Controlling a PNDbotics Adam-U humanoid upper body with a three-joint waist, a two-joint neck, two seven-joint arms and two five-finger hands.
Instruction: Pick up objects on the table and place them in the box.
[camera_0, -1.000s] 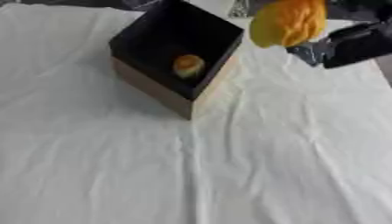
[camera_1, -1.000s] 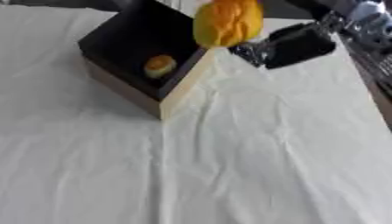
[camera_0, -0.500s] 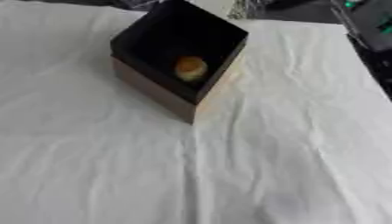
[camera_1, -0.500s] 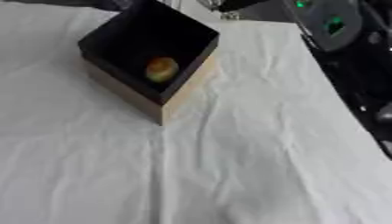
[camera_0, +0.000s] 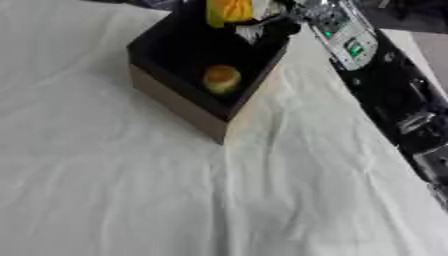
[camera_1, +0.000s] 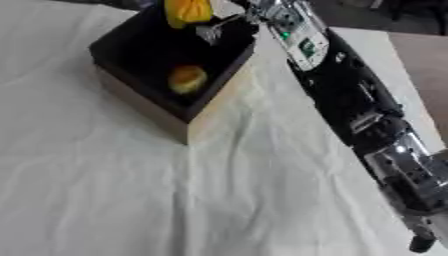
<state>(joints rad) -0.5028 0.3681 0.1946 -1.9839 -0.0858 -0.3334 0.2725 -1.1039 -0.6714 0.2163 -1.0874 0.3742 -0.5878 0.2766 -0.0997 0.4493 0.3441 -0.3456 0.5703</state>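
A box with tan outer walls and a black inside stands on the white cloth at upper centre. A small round yellow-orange object lies on its floor. My right arm reaches in from the lower right along the right side of the view. At the top, my right hand is curled around a larger orange-yellow object, held above the box's far corner. The view's top edge cuts off part of that object and of the hand. My left hand shows in neither view.
A wrinkled white cloth covers the table in front of and to the left of the box. The table's right edge runs beside my arm, with brown floor beyond it.
The view has barely shifted. One second ago my right hand held the orange object to the right of the box; half a second ago it was out of view; now it is over the box's far corner.
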